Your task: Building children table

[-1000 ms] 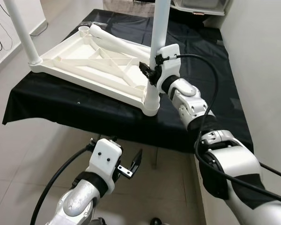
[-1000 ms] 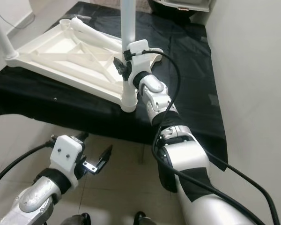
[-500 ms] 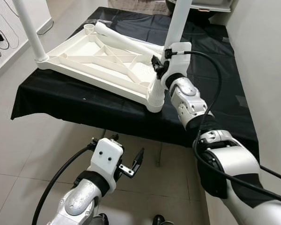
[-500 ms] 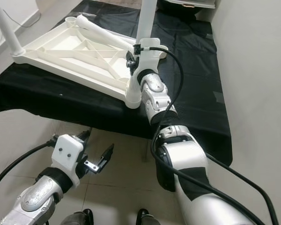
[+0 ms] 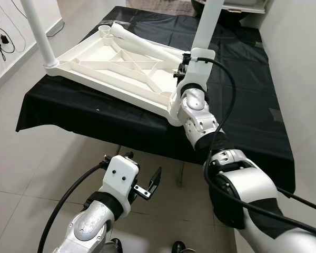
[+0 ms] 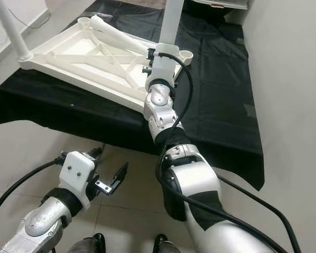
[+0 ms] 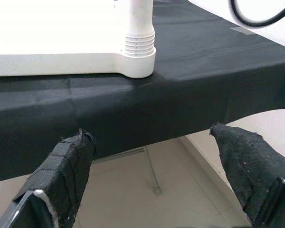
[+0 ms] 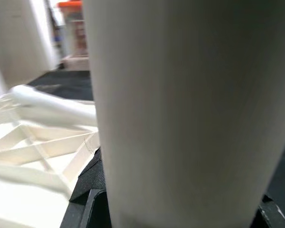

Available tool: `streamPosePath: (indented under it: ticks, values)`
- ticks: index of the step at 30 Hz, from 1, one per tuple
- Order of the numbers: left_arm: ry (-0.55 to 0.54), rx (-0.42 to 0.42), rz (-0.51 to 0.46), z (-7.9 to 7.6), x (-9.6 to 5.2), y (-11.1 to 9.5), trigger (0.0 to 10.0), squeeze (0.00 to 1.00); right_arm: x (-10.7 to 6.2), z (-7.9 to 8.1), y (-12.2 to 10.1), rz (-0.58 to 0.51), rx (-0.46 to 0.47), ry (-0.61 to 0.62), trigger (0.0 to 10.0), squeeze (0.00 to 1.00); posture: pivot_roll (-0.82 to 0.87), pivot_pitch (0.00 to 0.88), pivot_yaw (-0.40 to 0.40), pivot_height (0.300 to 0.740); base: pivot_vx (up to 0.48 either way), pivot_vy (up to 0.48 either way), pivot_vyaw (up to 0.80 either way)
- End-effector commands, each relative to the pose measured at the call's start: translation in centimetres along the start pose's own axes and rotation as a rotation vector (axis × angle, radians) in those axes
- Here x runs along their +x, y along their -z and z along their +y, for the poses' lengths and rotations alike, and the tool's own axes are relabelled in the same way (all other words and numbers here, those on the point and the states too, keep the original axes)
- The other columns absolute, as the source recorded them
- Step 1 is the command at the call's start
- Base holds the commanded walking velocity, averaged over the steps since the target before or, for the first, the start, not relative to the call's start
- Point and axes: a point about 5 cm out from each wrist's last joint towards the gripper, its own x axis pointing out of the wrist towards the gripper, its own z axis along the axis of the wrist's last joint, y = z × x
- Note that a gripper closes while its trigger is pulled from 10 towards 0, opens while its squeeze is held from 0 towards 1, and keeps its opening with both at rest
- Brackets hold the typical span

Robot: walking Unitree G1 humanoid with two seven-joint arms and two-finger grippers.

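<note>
The white tabletop [image 5: 116, 66] lies upside down on the black-covered desk [image 5: 242, 95], near its front edge. The right tool [image 5: 183, 64] is clamped on an upright white leg [image 5: 206, 23] at the tabletop's front corner. The left tool [image 5: 150, 184] is held in front of the desk's front edge — fingers [image 7: 61, 166] apart, empty.

Heads up: upside-down white tabletop [image 5: 116, 66] hogs most of counter [image 5: 237, 100] on your left side. Upright legs at near corner [image 5: 205, 23] and far-left corner [image 5: 38, 34] block any sideways sweep over it. Loose leg [image 5: 142, 45] lies across ribs, so no clean dip inside. Right claw [image 5: 180, 64] jammed tight against near-corner leg. Bare black cloth to your right of it gives room. Left claw [image 5: 147, 187] hovers in front of counter edge, fingers spread, floor [image 5: 21, 158] around it free.
</note>
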Motion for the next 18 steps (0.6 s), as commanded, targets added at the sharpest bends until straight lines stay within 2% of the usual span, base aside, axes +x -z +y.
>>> streamPosePath:
  ticks: [1, 5, 12, 16, 18]
  values:
    - [0.005, 0.002, 0.016, -0.1, -0.1, 0.5, 10.0, 0.0, -0.8, -2.4, 4.7, 0.183, -0.051, 0.171, 10.0, 0.0, 0.13, 0.243, -0.089, 0.74, 0.0, 0.0, 0.0]
    - [0.008, 0.004, 0.016, -0.1, -0.1, 0.5, 10.0, 0.0, -1.2, -2.1, 4.1, 0.162, -0.012, 0.307, 10.0, 0.0, 0.14, 0.236, -0.09, 0.74, 0.0, 0.0, 0.0]
    - [0.008, 0.008, 0.012, -0.1, 0.0, 0.4, 10.0, 0.0, -1.7, -1.9, 3.1, 0.124, -0.068, 0.487, 10.0, 0.0, 0.15, 0.229, -0.092, 0.74, 0.0, 0.0, 0.0]
    - [0.007, 0.008, 0.01, -0.1, 0.1, 0.5, 10.0, 0.0, -1.5, -2.9, 2.6, 0.125, -0.029, 0.627, 10.0, 0.0, 0.15, 0.225, -0.098, 0.74, 0.0, 0.0, 0.0]
    - [0.007, 0.008, 0.01, -0.1, 0.1, 0.5, 10.0, 0.0, -1.5, -2.9, 2.6, 0.125, -0.029, 0.627, 10.0, 0.0, 0.15, 0.225, -0.098, 0.74, 0.0, 0.0, 0.0]
